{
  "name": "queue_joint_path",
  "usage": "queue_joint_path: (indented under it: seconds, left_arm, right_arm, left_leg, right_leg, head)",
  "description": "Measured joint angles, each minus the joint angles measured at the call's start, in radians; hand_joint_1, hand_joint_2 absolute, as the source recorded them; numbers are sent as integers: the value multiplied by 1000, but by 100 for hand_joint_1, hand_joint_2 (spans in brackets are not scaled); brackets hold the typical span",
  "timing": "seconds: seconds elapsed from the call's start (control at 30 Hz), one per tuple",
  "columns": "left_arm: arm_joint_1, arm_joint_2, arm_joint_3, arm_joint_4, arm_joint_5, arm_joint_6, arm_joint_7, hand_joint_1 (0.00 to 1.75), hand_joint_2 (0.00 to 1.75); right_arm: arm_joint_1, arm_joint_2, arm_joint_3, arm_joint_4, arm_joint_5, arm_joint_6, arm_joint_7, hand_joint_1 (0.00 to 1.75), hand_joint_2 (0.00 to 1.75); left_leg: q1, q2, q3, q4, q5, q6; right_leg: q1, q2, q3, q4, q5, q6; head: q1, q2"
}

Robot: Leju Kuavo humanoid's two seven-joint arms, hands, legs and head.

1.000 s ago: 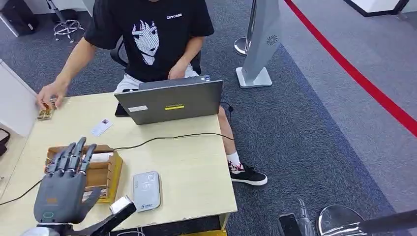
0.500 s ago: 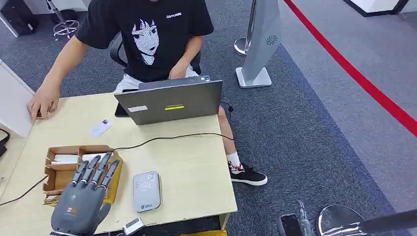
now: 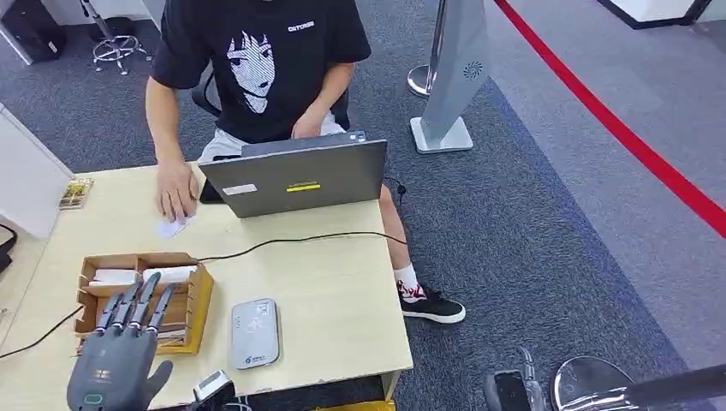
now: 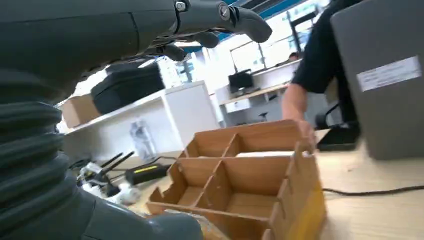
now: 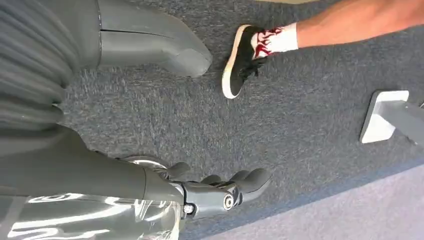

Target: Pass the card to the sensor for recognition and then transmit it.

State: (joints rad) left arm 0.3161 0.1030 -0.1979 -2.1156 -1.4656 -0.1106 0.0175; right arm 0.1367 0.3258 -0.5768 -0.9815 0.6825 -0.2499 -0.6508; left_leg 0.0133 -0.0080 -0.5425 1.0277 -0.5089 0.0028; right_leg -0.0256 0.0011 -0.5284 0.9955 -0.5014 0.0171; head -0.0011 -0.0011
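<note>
A: Head view is bright and even. Soft, short shadows sit under the laptop point(image 3: 295, 175) and the box point(image 3: 141, 300) on the desk point(image 3: 325, 291).

B: Any blur?

A: The left hand point(image 3: 116, 364) is slightly smeared. In the left wrist view the laptop point(image 4: 382, 75) and the person's hand point(image 4: 297, 107) are soft, and the windows point(image 4: 260, 47) behind glare white.

B: Right wrist view?

A: Evenly lit carpet point(image 5: 300, 150), fairly sharp; bright reflections streak the shiny metal point(image 5: 95, 217) beside the right hand point(image 5: 150, 125).

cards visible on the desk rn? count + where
1, not counting the white stacks in the wooden organizer's far compartments: one card under the person's hand beside the laptop. More may be hidden behind the left hand.
</note>
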Motion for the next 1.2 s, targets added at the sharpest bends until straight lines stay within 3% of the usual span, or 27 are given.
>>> queue_joint_path:
  seconds: [0.57,0.9,1.2]
  left_arm:
    - [23,-121,191,81,24,-16,-82,0,175]
    - [2,-156,237,136,-23,-40,-91,0,175]
    - [-42,-151,242,199,-96,-57,-74,0,175]
  right_arm:
    - [0,0,1,-3,5,11,9,0,175]
    - [0,0,1,-4,9,15,5,0,175]
    - [-2,0,11,-3,24,27,-1,0,175]
  left_leg:
    - [0,-1,0,0,0,0]
    - [0,-1,0,0,0,0]
    - [0,-1,0,0,0,0]
  right_leg:
    - [0,-1,0,0,0,0]
    - [0,-1,0,0,0,0]
    - [0,-1,0,0,0,0]
  head:
    - [0,0]
    - [0,0]
    - [0,0]
